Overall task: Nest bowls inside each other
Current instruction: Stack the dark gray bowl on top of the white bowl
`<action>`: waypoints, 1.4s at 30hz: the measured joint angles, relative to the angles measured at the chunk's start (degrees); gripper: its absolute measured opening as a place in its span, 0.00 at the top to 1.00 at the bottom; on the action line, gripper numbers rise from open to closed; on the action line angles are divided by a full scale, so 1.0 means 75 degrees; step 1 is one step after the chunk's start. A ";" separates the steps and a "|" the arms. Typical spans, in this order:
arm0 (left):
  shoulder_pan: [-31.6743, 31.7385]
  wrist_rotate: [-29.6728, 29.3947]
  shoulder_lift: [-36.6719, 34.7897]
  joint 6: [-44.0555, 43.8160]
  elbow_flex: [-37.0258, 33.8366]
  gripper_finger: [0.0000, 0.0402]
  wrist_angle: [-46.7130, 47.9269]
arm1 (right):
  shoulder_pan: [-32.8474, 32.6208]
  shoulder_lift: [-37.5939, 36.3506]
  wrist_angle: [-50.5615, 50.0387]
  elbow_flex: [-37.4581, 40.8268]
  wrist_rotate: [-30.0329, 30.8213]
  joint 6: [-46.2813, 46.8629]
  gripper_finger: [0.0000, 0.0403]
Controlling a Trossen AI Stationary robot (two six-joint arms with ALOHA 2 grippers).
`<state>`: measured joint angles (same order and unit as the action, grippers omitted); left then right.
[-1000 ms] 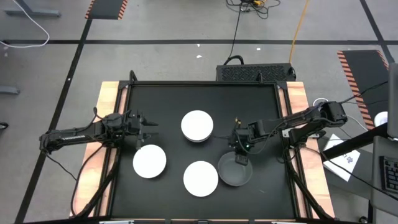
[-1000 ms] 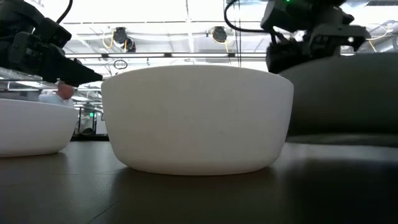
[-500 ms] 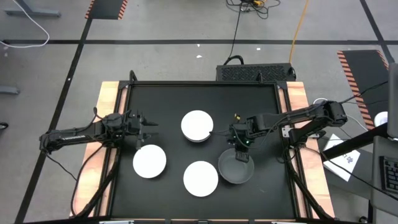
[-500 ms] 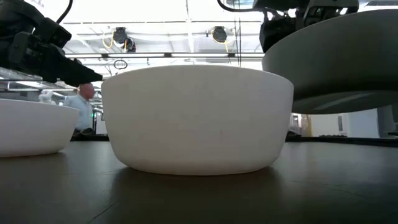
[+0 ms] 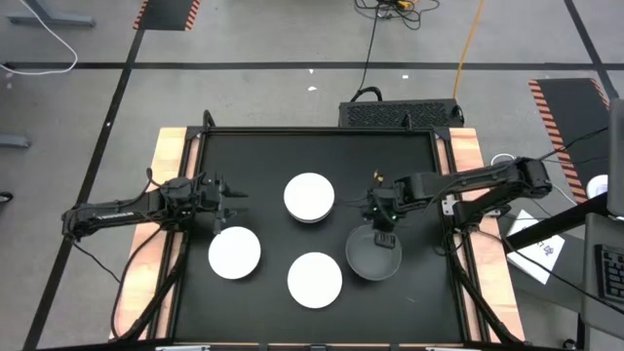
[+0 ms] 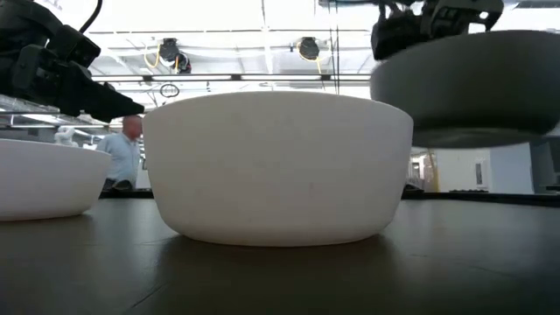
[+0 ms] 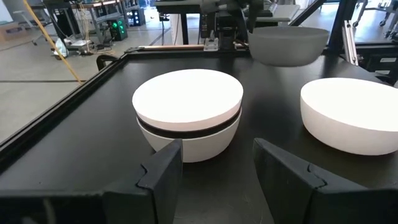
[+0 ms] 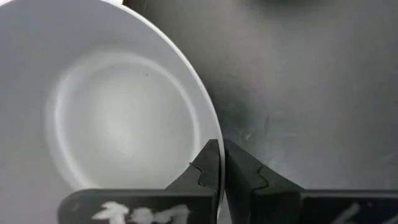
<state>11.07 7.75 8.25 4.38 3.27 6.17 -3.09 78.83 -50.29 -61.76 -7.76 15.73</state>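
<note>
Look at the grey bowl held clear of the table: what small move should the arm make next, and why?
Probably carry the grey bowl sideways toward the nearest white bowl. The right tool is shut on its rim, and the low view shows it hanging clear of the black table, about as high as that bowl's rim. It likely needs a little more height before lowering in. The left tool waits, open.

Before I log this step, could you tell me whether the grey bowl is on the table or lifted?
Lifted: in the low view the grey bowl hangs clear above the table, its rim pinched by the right gripper.
</note>
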 joint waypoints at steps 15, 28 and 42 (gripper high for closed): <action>0.0000 -0.0006 0.0000 -0.0046 0.0000 0.51 0.0000 | 0.0104 -0.1482 0.0027 0.0566 0.0664 0.0010 1.00; -0.0002 -0.0009 0.0000 -0.0046 0.0000 0.51 0.0003 | 0.0437 -0.2752 0.0312 0.1886 0.0666 0.0209 0.99; -0.0001 -0.0011 0.0000 -0.0043 0.0000 0.51 0.0002 | 0.0935 -0.3197 0.1476 0.2752 0.0664 -0.0121 0.99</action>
<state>11.06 7.66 8.25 4.05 3.27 6.19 3.92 54.85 -39.22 -41.12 -2.79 14.82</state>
